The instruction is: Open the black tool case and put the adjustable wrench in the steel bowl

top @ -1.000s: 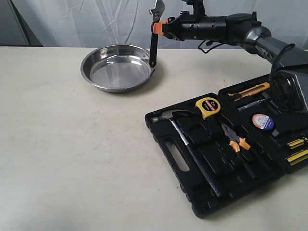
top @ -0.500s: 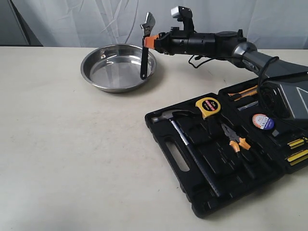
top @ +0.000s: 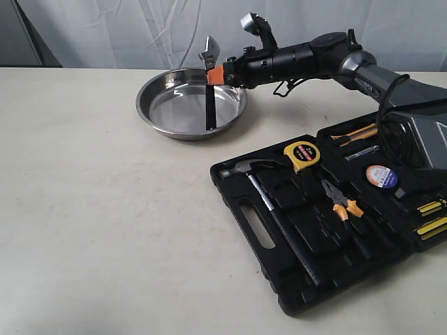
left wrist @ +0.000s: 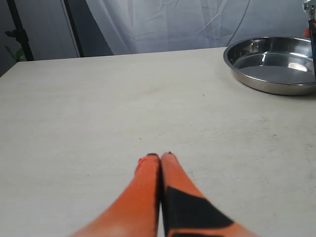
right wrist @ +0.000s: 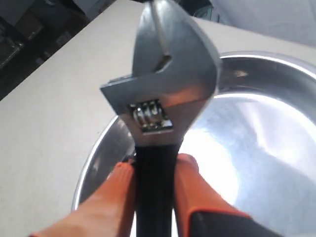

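My right gripper [top: 215, 73] is shut on the adjustable wrench [top: 209, 98], holding it upright by the top of its slim black handle. Its silver jaw head points up, and the handle's lower end hangs inside the steel bowl [top: 167, 105]. In the right wrist view the orange fingers [right wrist: 190, 182] clamp the wrench [right wrist: 168, 84] above the bowl [right wrist: 256, 148]. The black tool case [top: 237, 202] lies open at the front right. My left gripper [left wrist: 159, 155] is shut and empty over bare table, with the bowl [left wrist: 276, 64] far off to one side.
The open case holds a hammer [top: 279, 209], a yellow tape measure [top: 302, 155], orange-handled pliers [top: 340, 199], a utility knife [top: 363, 131] and a tape roll [top: 381, 176]. A white curtain hangs behind the table.
My right arm carried the wrench left and lower, from beside the bowl's rim to inside it. The bowl itself has shifted to the right, toward the case.
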### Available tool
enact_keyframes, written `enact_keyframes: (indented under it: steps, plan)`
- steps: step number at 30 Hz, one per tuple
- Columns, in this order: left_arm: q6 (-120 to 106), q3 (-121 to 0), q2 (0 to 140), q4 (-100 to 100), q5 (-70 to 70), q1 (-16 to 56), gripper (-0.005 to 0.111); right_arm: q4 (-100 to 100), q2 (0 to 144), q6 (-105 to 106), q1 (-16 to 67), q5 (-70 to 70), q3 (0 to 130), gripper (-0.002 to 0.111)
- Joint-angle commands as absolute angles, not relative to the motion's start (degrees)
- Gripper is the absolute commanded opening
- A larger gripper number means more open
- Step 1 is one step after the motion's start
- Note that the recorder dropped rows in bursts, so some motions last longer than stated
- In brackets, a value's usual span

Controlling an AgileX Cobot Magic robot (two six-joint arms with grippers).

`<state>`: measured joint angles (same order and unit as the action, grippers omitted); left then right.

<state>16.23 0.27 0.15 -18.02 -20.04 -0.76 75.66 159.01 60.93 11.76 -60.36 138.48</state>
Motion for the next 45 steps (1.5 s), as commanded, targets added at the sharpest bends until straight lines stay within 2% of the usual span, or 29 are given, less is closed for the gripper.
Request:
enact_keyframes:
  steps: [1, 16, 19, 21, 22, 24, 25, 26, 27, 28, 29, 31, 36, 39, 45]
  plan:
    - [16.34, 0.00, 0.00, -18.29, -19.44, -0.99, 0.000, 64.73, 157.31, 45.51, 11.46, -58.07, 138.58, -0.001]
    - [16.34, 0.00, 0.00, -18.29, -19.44, -0.99, 0.000, 58.36, 157.43, 37.63, 11.46, -56.66, 138.58, -0.001]
    - [16.34, 0.00, 0.00, -18.29, -19.44, -0.99, 0.000, 58.11, 157.43, 37.63, 11.46, -57.67, 138.58, 0.013]
    - [16.34, 0.00, 0.00, -18.29, -19.44, -0.99, 0.000, 58.11, 157.43, 37.63, 11.46, -57.94, 138.58, 0.028]
    - [16.34, 0.00, 0.00, -18.29, -19.44, -0.99, 0.000, 58.71, 157.43, 37.63, 11.46, -58.20, 138.58, 0.044]
    - [16.34, 0.00, 0.00, -18.29, -19.44, -0.99, 0.000, 59.05, 157.15, 37.63, 11.46, -58.51, 138.58, 0.049]
    - [16.34, 0.00, 0.00, -18.29, -19.44, -0.99, 0.000, 59.20, 156.89, 37.63, 11.46, -59.33, 138.58, 0.047]
    - [16.34, 0.00, 0.00, -18.29, -19.44, -0.99, 0.000, 59.20, 156.20, 37.63, 11.35, -61.41, 138.58, 0.039]
    - [16.34, 0.00, 0.00, -18.29, -19.44, -0.99, 0.000, 59.10, 155.28, 37.63, 11.35, -62.96, 138.58, 0.029]
    - [16.34, 0.00, 0.00, -18.29, -19.44, -0.99, 0.000, 58.63, 153.87, 37.90, 11.35, -65.03, 138.58, 0.012]
    - [16.34, 0.00, 0.00, -18.29, -19.44, -0.99, 0.000, 58.17, 152.43, 38.05, 11.35, -66.49, 138.58, 0.000]
    - [16.34, 0.00, 0.00, -18.29, -19.44, -0.99, 0.000, 55.20, 149.21, 36.88, 11.35, -69.77, 138.58, -0.001]
    - [16.34, 0.00, 0.00, -18.29, -19.44, -0.99, 0.000, 31.68, 140.58, 24.96, 11.35, -69.96, 137.81, -0.001]
    - [16.34, 0.00, 0.00, -18.29, -19.44, -0.99, 0.000, 26.86, 134.19, 23.34, 11.01, -69.96, 133.98, -0.001]
    - [16.34, 0.00, 0.00, -18.29, -19.44, -0.99, 0.000, 16.85, 111.87, 22.11, 9.35, -69.96, 113.04, -0.001]
